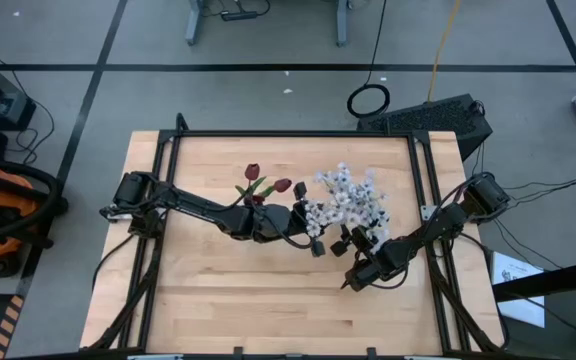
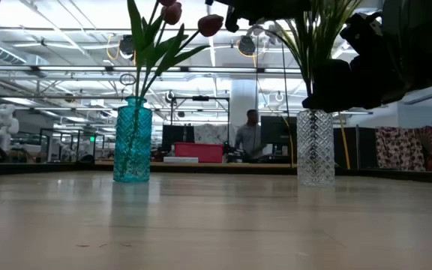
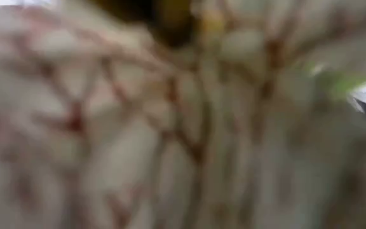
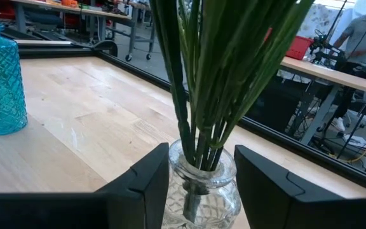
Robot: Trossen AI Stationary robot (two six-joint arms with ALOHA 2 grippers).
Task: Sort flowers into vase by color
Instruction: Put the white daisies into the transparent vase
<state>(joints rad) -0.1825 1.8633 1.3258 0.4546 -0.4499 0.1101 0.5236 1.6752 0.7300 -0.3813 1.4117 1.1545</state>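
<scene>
Teal glass is what catches my eye first: the teal vase (image 2: 133,139) stands on the wooden table (image 1: 218,290) holding the dark red flowers (image 1: 265,185), upright with green leaves fanning out. Well to its side stands the clear vase (image 2: 315,148), packed with the white flowers (image 1: 346,198) on long green stems. My right gripper (image 4: 201,175) sits at the clear vase's neck, 1 dark finger on each side of the glass, jaws parted around it; I cannot tell if they press it. My left gripper (image 1: 313,243) hangs above the table at the edge of the white blossoms, and its own camera is filled with blurred pale petals, so I cannot tell how its fingers stand.
</scene>
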